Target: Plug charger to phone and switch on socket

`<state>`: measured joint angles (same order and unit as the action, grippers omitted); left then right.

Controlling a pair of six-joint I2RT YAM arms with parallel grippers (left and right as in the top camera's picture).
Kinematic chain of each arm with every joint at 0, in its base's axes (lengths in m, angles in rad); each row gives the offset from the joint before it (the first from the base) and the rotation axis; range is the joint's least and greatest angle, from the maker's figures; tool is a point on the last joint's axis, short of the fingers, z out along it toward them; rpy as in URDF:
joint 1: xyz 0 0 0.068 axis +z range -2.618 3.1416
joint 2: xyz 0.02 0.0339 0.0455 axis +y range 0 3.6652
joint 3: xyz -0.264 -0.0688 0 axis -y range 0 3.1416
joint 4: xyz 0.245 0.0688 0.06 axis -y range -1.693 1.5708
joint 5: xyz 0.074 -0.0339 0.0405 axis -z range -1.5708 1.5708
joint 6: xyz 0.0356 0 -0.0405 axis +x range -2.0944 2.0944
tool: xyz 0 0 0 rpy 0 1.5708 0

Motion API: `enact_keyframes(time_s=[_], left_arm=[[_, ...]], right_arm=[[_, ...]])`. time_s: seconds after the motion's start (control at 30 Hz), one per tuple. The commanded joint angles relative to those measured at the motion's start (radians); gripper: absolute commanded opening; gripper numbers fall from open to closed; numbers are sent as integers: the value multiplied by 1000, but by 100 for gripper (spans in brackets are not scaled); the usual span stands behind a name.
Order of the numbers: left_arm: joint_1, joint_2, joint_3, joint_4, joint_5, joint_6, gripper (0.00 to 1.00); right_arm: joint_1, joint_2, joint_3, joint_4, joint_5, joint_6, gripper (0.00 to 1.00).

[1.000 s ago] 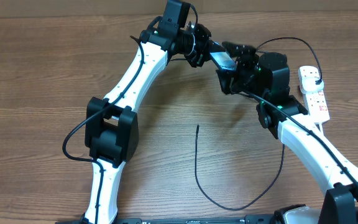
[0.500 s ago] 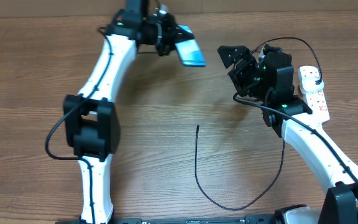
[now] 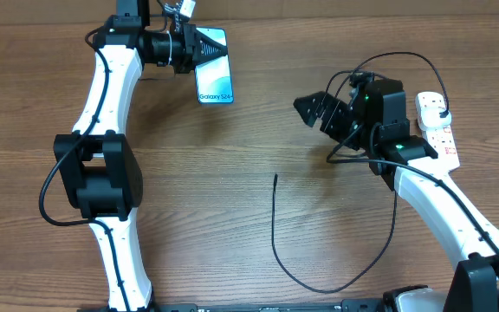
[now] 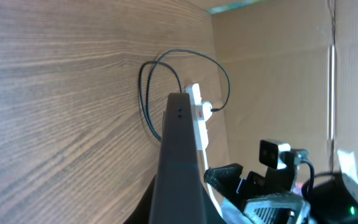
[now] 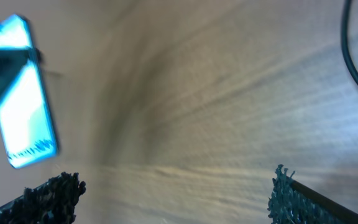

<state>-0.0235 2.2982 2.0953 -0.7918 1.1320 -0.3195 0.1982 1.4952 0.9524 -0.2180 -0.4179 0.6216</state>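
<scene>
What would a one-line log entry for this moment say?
left pincer: shut on phone | right pincer: open, empty | charger tip: lying free on table

The socket (image 3: 444,147) is in plain view beside the right arm; the phone (image 5: 23,106) shows clearly at the left of the right wrist view.

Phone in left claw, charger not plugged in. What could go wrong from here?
1. The left claw grips the phone by one end only; pushing a connector in could pivot it or make it slip.
2. The charger tip lies flat, away from the open right claw; thin cable is hard to pinch.
3. The charger passes under the right arm near the socket; it may snag.
</scene>
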Motion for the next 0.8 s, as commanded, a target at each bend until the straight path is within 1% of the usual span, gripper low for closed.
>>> enact_keyframes(time_s=[0.0, 0.1, 0.3, 0.43, 0.5, 0.53, 0.6, 0.77], left_arm=[[9, -45, 17, -13, 69, 159, 4], [12, -45, 17, -16, 49, 158, 4], [12, -45, 17, -20, 10, 158, 4], [12, -45, 17, -21, -71, 158, 4], [12, -45, 17, -24, -89, 158, 4], [12, -45, 17, -26, -87, 158, 4], [12, -45, 17, -28, -84, 155, 4], [12, -45, 17, -27, -58, 157, 4]], right_arm=[[8, -12, 26, -35, -1, -91, 100], [33, -12, 66, -112, 77, -108, 100], [95, -12, 223, -387, 274, -154, 100], [124, -11, 239, -505, 294, -154, 100], [134, -11, 232, -536, 294, -151, 91], [140, -11, 230, -550, 294, -151, 83], [148, -11, 228, -570, 290, -147, 71], [166, -11, 209, -578, 275, -121, 72]])
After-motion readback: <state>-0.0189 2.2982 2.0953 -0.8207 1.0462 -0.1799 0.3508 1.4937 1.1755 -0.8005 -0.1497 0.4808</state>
